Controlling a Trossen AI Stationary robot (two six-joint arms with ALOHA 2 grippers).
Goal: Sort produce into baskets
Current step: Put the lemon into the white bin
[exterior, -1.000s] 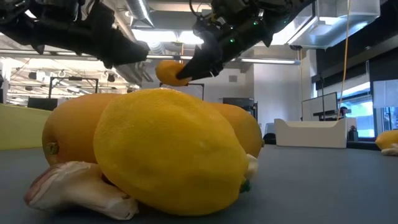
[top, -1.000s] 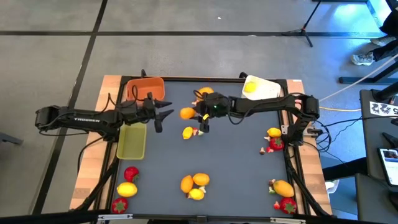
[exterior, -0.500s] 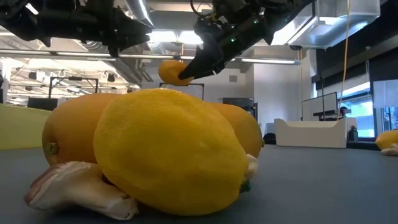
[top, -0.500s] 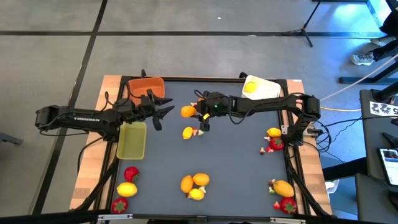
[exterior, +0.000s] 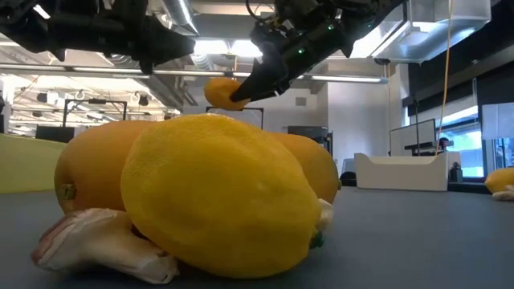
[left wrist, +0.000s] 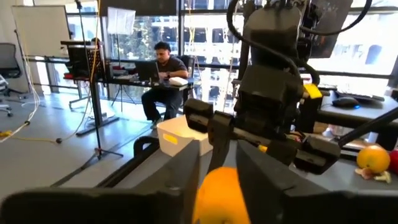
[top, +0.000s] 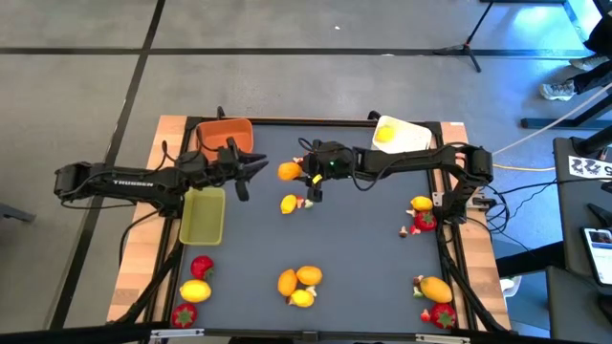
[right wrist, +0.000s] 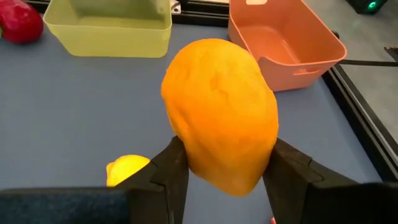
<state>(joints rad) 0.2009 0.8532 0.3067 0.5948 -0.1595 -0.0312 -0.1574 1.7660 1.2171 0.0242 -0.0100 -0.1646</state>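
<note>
My right gripper [top: 298, 173] is shut on an orange citrus fruit [top: 287, 172] above the table's far middle; the fruit also shows in the right wrist view [right wrist: 217, 118] and the low view [exterior: 223, 91]. My left gripper [top: 254, 172] is open just left of the fruit and faces it without touching it. In the left wrist view the fruit [left wrist: 217, 190] shows between my left fingers. The orange basket [top: 225, 135] stands at the far left, the yellow-green basket [top: 203, 215] near it, and the white basket [top: 402, 134], with a yellow fruit in it, at the far right. My right gripper pinches the orange fruit by its two opposite sides [right wrist: 186, 155] between its two fingers [right wrist: 287, 177]. The fingers come from the table's right, slanting a little downward. The fruit is lifted clear of the table.
Loose produce lies about: a lemon with a pale bit [top: 290, 204], a citrus cluster at the near middle [top: 299, 284], strawberries and a lemon at the near left [top: 196, 282], and more pieces at the right [top: 421, 215] and near right [top: 435, 296]. A person sits beyond the table [left wrist: 163, 68].
My left gripper has risen a little beside the fruit and is less wide open than before. My right gripper keeps the orange fruit held almost still in the air.
</note>
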